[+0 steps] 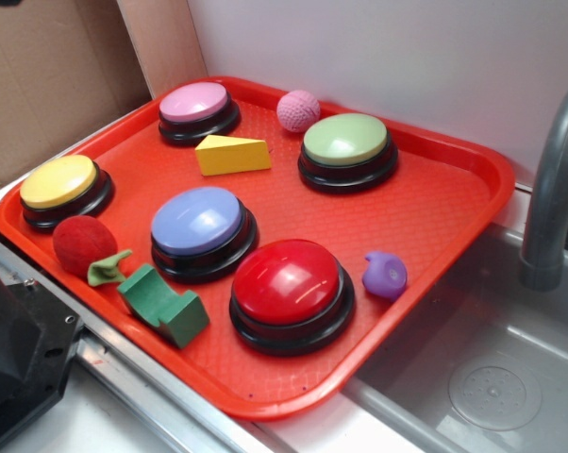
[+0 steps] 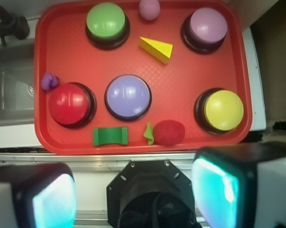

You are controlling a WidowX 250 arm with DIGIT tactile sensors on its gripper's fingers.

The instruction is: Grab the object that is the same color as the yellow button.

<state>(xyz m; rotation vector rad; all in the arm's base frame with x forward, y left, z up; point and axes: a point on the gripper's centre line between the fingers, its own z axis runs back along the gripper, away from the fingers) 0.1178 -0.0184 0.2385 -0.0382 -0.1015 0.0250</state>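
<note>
Gripper [image 2: 133, 199] pads were seen spread, empty; yellow wedge [image 2: 157, 49] far ahead could be mistaken for yellow button [image 2: 223, 110].

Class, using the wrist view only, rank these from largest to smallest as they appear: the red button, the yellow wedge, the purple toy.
1. Red button
2. Yellow wedge
3. Purple toy
</note>
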